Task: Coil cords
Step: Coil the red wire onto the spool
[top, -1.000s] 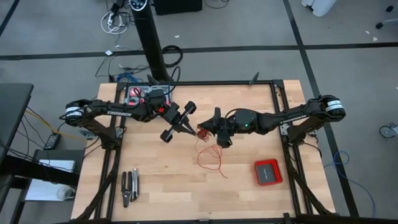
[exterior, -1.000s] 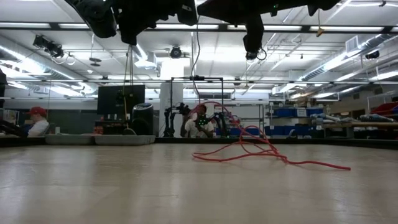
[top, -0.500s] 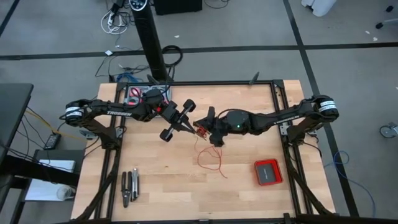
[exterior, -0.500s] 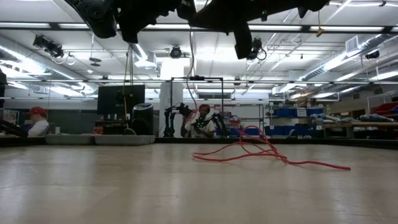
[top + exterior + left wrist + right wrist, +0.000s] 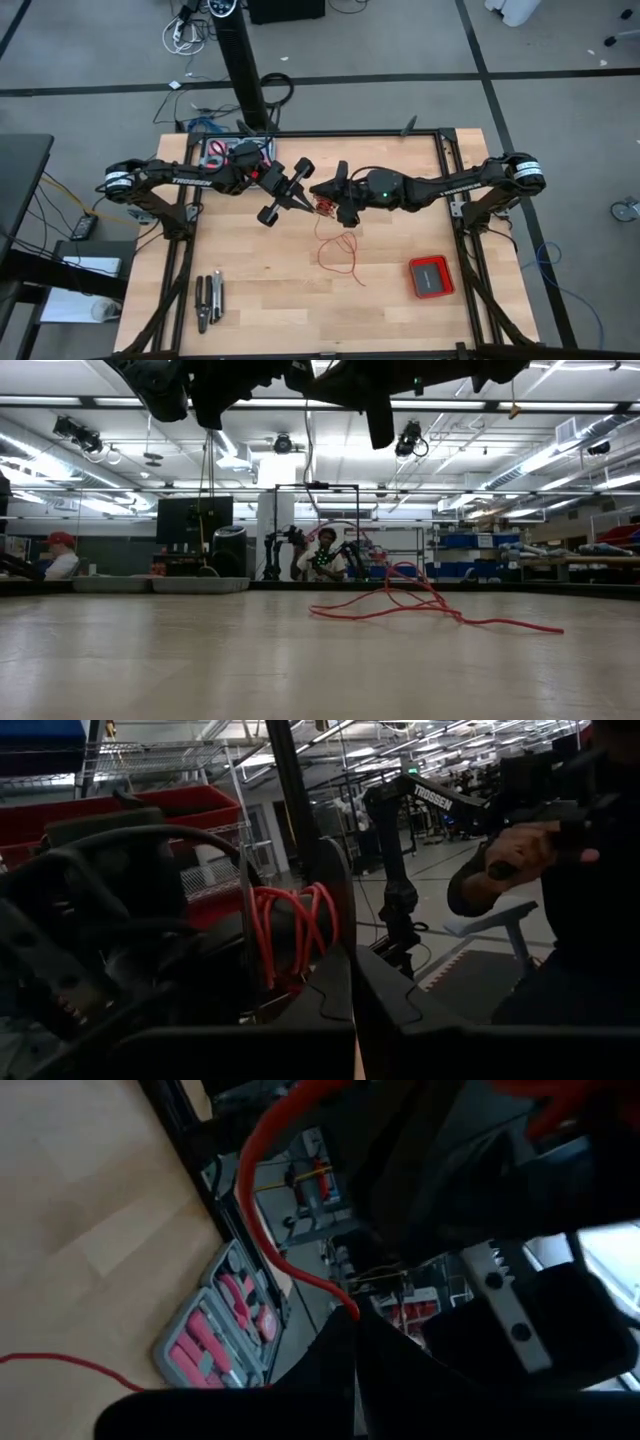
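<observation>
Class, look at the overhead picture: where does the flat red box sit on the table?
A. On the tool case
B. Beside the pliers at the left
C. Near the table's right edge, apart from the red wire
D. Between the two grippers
C: the red box lies alone near the right edge, clear of the red wire.

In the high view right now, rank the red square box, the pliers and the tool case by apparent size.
1. Tool case, though the left arm covers part of it.
2. Red square box and pliers: the box is broader, the pliers longer, too alike to rank.
</observation>
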### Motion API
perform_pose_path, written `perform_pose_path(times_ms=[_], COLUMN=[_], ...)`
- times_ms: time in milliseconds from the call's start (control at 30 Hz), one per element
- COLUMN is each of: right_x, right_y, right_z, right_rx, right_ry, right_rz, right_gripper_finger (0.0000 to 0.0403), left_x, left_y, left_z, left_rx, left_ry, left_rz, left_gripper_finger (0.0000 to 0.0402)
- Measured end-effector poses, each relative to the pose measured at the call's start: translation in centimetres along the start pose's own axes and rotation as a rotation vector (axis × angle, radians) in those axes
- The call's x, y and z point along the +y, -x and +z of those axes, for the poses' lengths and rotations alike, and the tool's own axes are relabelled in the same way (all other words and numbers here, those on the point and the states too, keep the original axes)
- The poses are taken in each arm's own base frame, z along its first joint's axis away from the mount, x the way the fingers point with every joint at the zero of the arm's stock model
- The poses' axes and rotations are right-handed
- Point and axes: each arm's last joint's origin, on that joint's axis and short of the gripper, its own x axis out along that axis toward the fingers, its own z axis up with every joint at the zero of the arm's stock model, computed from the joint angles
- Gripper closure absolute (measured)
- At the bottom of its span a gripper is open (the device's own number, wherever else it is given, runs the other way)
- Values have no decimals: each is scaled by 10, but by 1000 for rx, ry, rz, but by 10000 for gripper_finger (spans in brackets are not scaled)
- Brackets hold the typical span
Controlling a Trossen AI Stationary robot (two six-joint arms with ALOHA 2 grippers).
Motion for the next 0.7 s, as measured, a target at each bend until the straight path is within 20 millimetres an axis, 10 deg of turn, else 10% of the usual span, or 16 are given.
perform_pose_path(times_ms=[700], right_x=[18], right_y=[13], right_z=[-15], right_rx=[210], right_ry=[-460], right_rz=[249], right_gripper_finger=[324], left_x=[2], left_y=[2], left_z=[5], left_rx=[-33], left_ry=[-78], left_rz=[23], left_gripper_finger=[402])
